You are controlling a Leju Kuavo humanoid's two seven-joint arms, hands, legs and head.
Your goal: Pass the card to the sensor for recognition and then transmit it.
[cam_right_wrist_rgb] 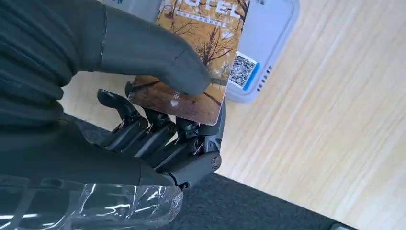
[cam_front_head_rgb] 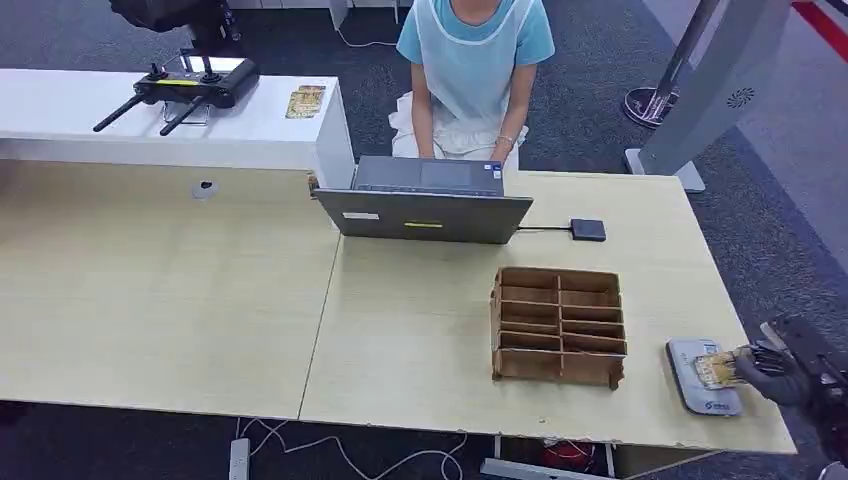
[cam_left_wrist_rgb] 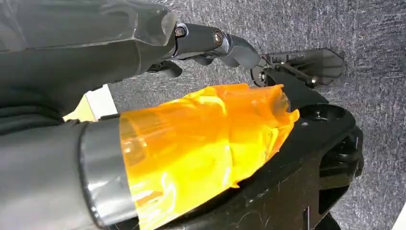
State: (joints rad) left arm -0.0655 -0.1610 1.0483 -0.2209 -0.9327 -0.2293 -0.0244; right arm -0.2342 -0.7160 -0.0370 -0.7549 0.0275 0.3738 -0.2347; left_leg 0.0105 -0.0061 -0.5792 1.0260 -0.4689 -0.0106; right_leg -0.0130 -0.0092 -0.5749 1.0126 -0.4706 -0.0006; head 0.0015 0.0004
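My right hand [cam_front_head_rgb: 775, 372] reaches in at the table's near right corner and pinches a brown card [cam_front_head_rgb: 716, 368] with an autumn-tree picture. The card lies over the grey sensor pad [cam_front_head_rgb: 715, 402], close to its top. In the right wrist view the thumb presses on the card [cam_right_wrist_rgb: 206, 52] from above, the dark fingers [cam_right_wrist_rgb: 158, 139] support it from below, and the sensor [cam_right_wrist_rgb: 268, 38] with a QR sticker lies just behind it. My left hand [cam_left_wrist_rgb: 143, 143], its thumb wrapped in orange tape, hangs over dark carpet with fingers stretched out and nothing in it.
A wooden compartment box [cam_front_head_rgb: 558, 325] stands just left of the sensor. A person [cam_front_head_rgb: 475, 60] sits behind an open laptop [cam_front_head_rgb: 425, 200], with a small dark device [cam_front_head_rgb: 588, 229] cabled to it. A white counter [cam_front_head_rgb: 260, 130] at the back left carries a controller [cam_front_head_rgb: 190, 85] and cards [cam_front_head_rgb: 305, 102].
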